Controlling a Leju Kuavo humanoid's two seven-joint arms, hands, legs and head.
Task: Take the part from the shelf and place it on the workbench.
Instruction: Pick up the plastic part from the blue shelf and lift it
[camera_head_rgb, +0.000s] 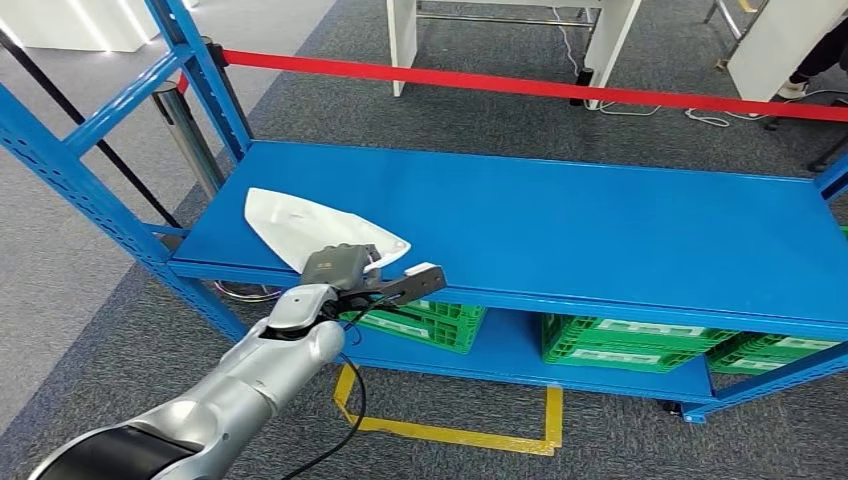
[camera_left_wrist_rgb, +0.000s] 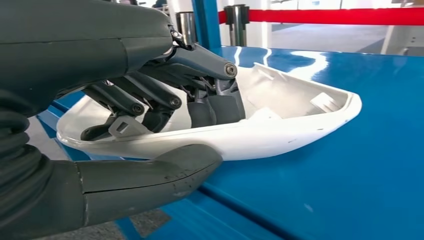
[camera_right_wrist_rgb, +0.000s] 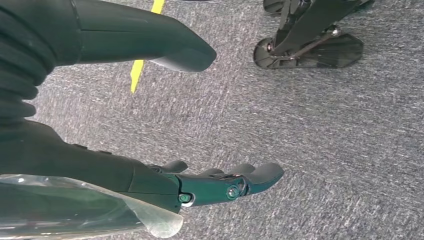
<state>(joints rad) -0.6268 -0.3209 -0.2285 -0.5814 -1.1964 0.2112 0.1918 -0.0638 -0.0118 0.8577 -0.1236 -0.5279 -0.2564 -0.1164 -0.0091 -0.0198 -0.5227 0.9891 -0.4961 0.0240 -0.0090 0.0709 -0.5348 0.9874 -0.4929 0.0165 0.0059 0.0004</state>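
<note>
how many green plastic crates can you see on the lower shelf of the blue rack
6. Two stacked green plastic crates sit below the left hand, two under the middle, two at the right end, cut off by the frame; the blue upper shelf may hide more.

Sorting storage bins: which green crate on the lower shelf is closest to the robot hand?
The upper leftmost green crate, directly beneath the left robot hand; the others sit under it or further right.

head view high, wrist views close behind hands
</note>
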